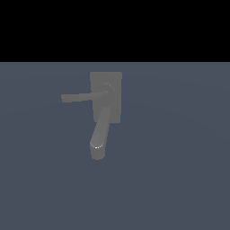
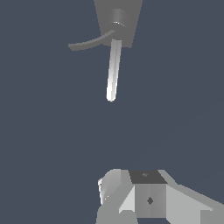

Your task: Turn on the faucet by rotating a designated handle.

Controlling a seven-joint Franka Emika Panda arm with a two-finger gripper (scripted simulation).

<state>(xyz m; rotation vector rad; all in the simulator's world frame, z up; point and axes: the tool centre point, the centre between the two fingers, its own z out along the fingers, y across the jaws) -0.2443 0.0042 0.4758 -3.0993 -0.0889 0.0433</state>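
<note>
Well apart from the hand [image 2: 131, 197], grip state unclear: the faucet [image 1: 106, 96] and its handle [image 1: 81, 97].

We see the faucet [image 1: 106, 96] as a matte grey fixture lying on a flat blue-grey surface. Its flat rectangular back plate [image 1: 114, 78] carries a round hub [image 1: 107, 91] near the middle. From that hub the handle [image 1: 80, 97], a thin, gently curved bar, reaches out toward the exterior view's left, almost level. The thick rounded spout [image 1: 100, 134] runs from the plate toward the lower part of the exterior view and ends in a blunt rounded tip with a faint highlight. In the wrist view we find the handle [image 2: 87, 43] and spout [image 2: 113, 70] roughly at right angles.
</note>
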